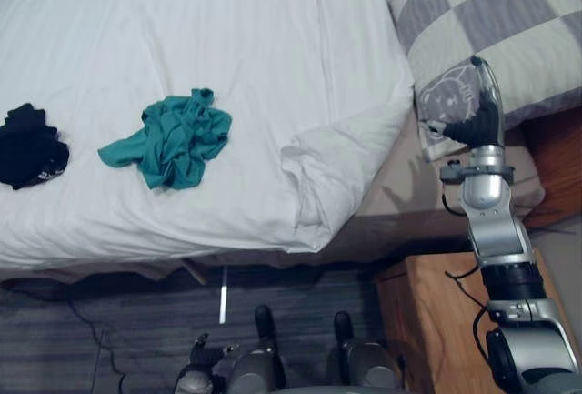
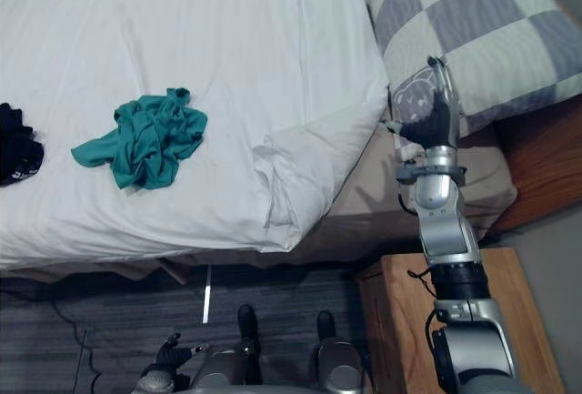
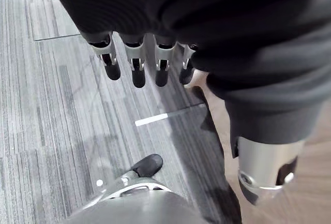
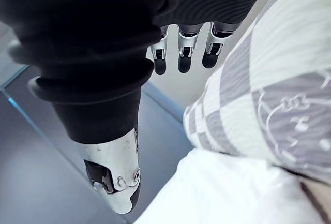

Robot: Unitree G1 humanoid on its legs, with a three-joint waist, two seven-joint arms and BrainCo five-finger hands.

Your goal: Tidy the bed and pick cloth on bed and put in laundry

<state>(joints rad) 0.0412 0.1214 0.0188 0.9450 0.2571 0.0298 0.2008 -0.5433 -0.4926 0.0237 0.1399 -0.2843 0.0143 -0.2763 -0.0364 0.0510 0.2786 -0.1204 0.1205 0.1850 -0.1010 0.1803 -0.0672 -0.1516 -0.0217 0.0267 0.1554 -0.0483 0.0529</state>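
**Right hand** [image 1: 476,121]
- Fingers [image 4: 179,53] are straight and released. The thumb [image 4: 111,175] is set apart and nothing lies between them.
- The fingertips point across the width of the bed [image 1: 409,217], just beside the near corner of the checked pillow [image 1: 491,12].
- In the right wrist view the fingers stand apart from the pillowcase.
- The arm rises above the wooden bedside table [image 1: 423,321], which stands against the bed's side near the pillow end.

**Left hand** [image 3: 217,32]
- Fingers [image 3: 138,71] are straight and relaxed, released. The thumb [image 3: 266,169] is apart and the hand grasps nothing.
- The hand hangs over the grey carpeted floor [image 3: 51,105], near a white strip [image 3: 152,119] on the carpet.

**Bed**
- A white duvet [image 1: 182,30] covers most of it.
- The duvet corner nearest the pillow is folded back on itself [image 1: 314,176]. This bares a tan sheet [image 2: 364,171] between the fold and the pillow.

**Cloth**
- The teal cloth [image 1: 173,144] lies crumpled on the duvet toward the bed's near edge, well apart from the right hand.
- The black cloth [image 1: 29,146] is bunched on the duvet to the robot's left of the teal one, near it but not touching.
- Both pieces lie on the bed, apart from both hands.
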